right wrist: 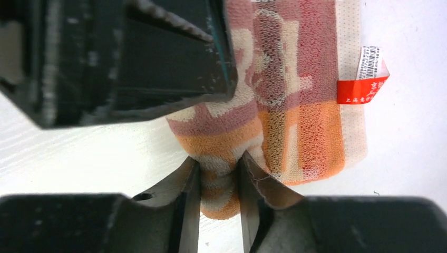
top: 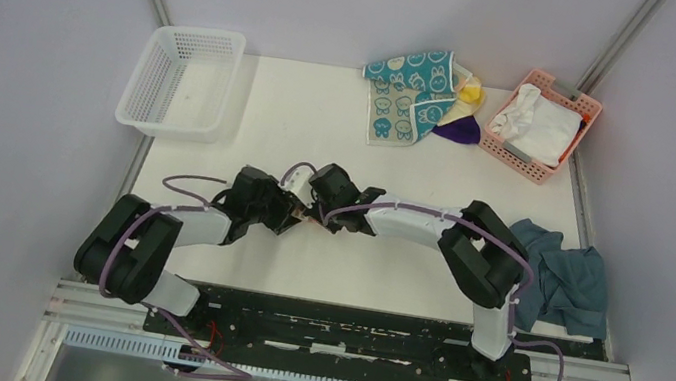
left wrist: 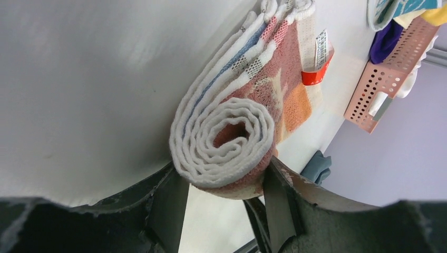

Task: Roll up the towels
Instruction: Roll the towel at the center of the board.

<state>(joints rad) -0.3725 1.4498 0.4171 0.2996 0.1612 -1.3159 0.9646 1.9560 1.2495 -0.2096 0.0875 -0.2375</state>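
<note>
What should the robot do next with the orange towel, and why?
Probably roll the peach-orange towel a little onward, toward its red tag. The left gripper clamps the coiled end, the right gripper pinches an edge, and the stretch by the tag lies flat on the table, not yet rolled.

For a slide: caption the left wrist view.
Left hand clasps the rolled end of the peach-orange towel on the white table.
</note>
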